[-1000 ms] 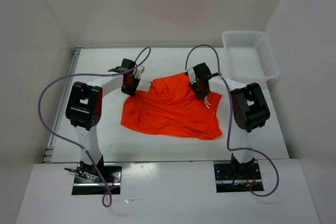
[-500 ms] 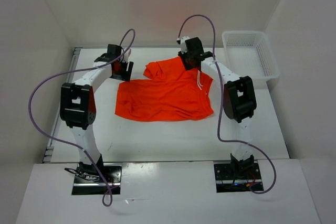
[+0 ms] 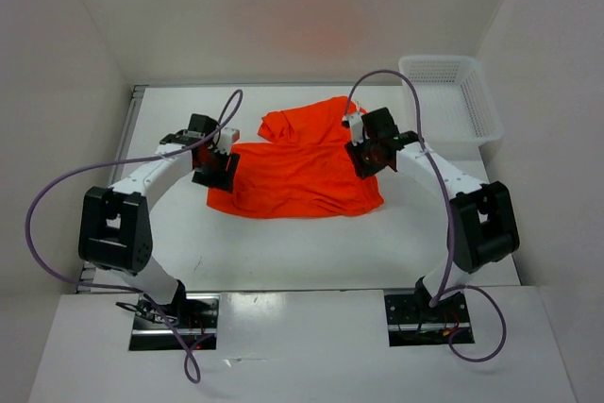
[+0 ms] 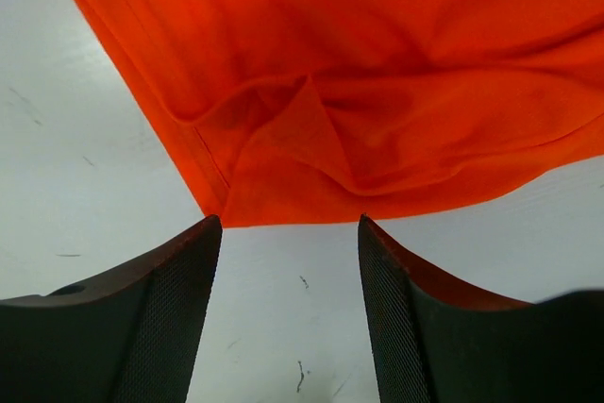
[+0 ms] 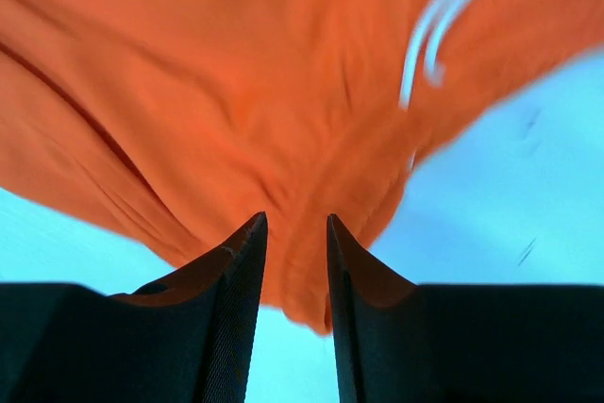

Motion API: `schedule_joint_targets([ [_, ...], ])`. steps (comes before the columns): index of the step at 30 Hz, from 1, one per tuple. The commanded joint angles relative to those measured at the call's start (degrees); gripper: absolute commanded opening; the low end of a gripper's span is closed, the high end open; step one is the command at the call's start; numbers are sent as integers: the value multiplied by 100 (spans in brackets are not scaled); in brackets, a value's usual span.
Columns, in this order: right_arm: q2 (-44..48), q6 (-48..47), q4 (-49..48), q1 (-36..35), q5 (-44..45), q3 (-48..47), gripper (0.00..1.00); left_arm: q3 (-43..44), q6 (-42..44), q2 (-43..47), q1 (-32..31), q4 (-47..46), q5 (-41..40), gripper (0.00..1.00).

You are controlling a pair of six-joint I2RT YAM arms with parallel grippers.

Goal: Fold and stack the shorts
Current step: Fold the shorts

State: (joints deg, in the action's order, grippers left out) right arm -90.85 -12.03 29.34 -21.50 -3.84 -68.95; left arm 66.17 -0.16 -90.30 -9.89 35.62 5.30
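The orange shorts (image 3: 297, 167) lie spread on the white table, with a bunched fold at their far edge (image 3: 302, 125). At their left edge my left gripper (image 3: 215, 159) is open. In the left wrist view it (image 4: 288, 222) has bare table between its fingers, and a corner of the shorts (image 4: 377, 92) lies just ahead. My right gripper (image 3: 368, 153) hovers over the shorts' right edge. In the right wrist view it (image 5: 294, 219) has its jaws a narrow gap apart, and the orange fabric (image 5: 236, 73) and white drawstring (image 5: 444, 16) show beyond them, blurred.
A white mesh basket (image 3: 451, 101) stands at the far right corner of the table. White walls close in the table at the left, back and right. Purple cables loop above both arms.
Both grippers have let go of the shorts and drawn back from the far side. The left jaws opened wide and the right jaws widened. The shorts were dragged farther back and still have a bunched fold at their far edge.
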Motion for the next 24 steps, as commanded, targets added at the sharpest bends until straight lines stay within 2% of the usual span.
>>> schedule_joint_targets([
  [1, -12, -71, 318, 321, -144, 425, 37, -52, 16, -127, 31, 24, 260, 67],
  [6, -12, -194, 256, 567, -144, 707, 39, -104, 16, -330, -21, -81, 560, 71],
  [18, -178, -308, -43, 568, -144, 1050, 39, 80, 16, -1261, -22, -591, 507, 71],
  [21, -179, -308, -95, 620, -144, 1050, 39, 142, 16, -1384, -22, -591, 507, 62],
  [22, -231, -308, -95, 620, -144, 1050, 39, 203, 16, -1385, -22, -591, 507, 52],
  [24, -232, -308, -166, 620, -196, 1181, 36, 203, 16, -1385, -22, -591, 507, 40],
])
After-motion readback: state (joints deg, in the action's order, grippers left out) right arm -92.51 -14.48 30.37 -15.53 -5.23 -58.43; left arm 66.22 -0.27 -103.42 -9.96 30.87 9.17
